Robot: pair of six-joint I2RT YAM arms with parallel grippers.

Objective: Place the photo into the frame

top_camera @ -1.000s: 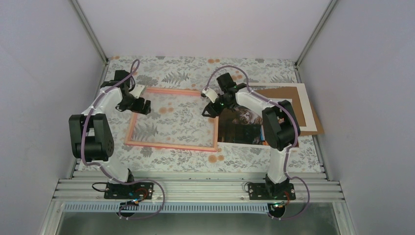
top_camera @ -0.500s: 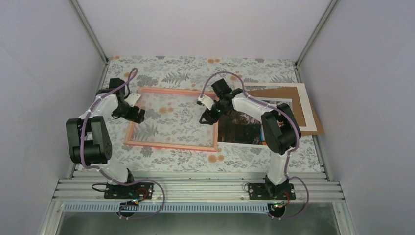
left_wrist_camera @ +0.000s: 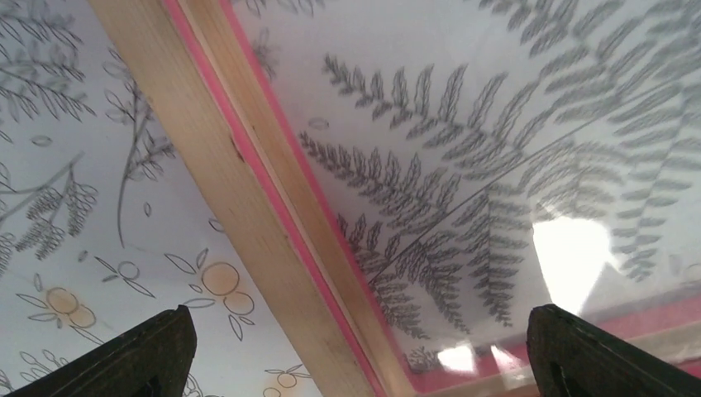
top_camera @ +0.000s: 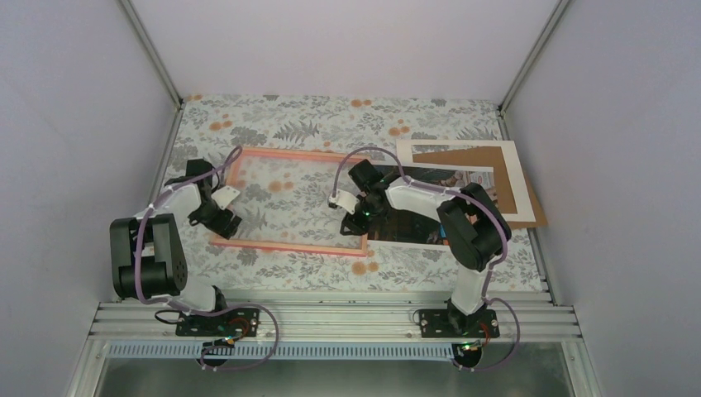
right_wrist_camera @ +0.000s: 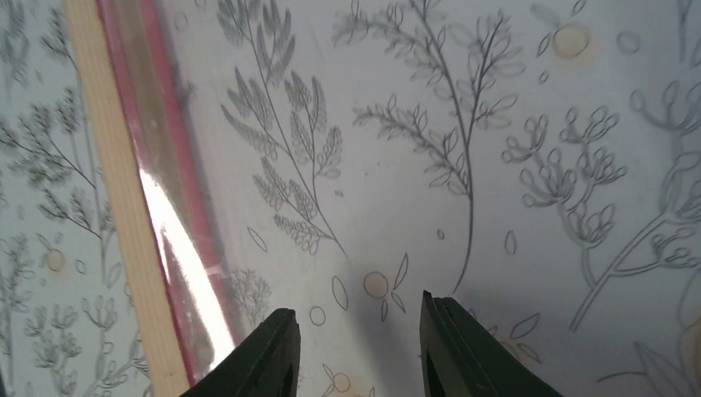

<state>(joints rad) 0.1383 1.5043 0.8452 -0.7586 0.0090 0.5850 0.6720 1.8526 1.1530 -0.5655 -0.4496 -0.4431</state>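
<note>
The frame (top_camera: 281,245) lies flat at mid-table, salmon back up, the leafy cloth showing through its pane. My left gripper (top_camera: 226,222) hangs low over its left rail near the front corner. In the left wrist view that gripper (left_wrist_camera: 364,364) is wide open, and the frame's rail (left_wrist_camera: 248,215) runs diagonally between the fingers. My right gripper (top_camera: 354,222) is over the pane just inside the right rail. In the right wrist view it (right_wrist_camera: 355,347) is open narrowly with nothing between the fingers, the rail (right_wrist_camera: 124,215) to its left. The photo (top_camera: 409,225) lies right of the frame, partly hidden by the right arm.
A white mat border (top_camera: 508,178) lies at the back right on a brown backing board (top_camera: 533,211), both partly covered by the photo. The enclosure's walls close in the table on the left, right and back.
Both arms have drawn back toward the near edge along the frame's side rails and dropped lower. The right fingers have narrowed. The left fingers stay wide open.
</note>
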